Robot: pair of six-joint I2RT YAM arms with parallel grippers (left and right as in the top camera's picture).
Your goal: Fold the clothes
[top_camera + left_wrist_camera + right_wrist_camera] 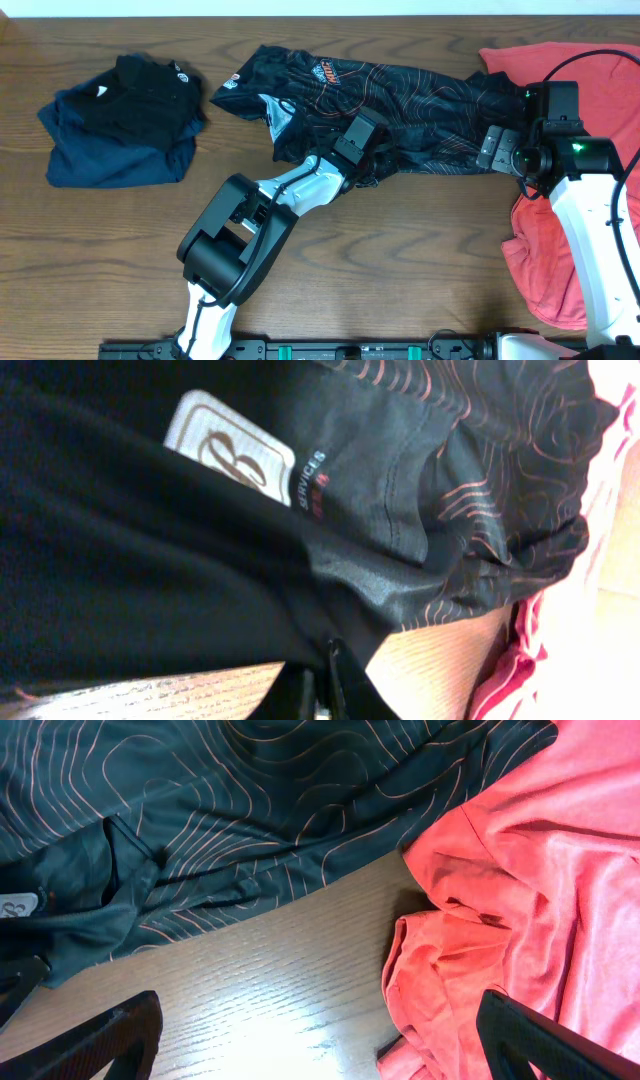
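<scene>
Black jersey (420, 85) spread crumpled across the far middle of the table (400, 260), its edge pinched by the clenched left gripper (325, 660), right gripper (318, 1020) held wide apart over wood beside the coral-red garment (540, 870)

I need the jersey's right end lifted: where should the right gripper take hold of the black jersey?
Take the black jersey by its lower hem edge near the coral garment, coming in from the bare table side. That edge lies exposed with nothing over it, and the right gripper is open just below it.
</scene>
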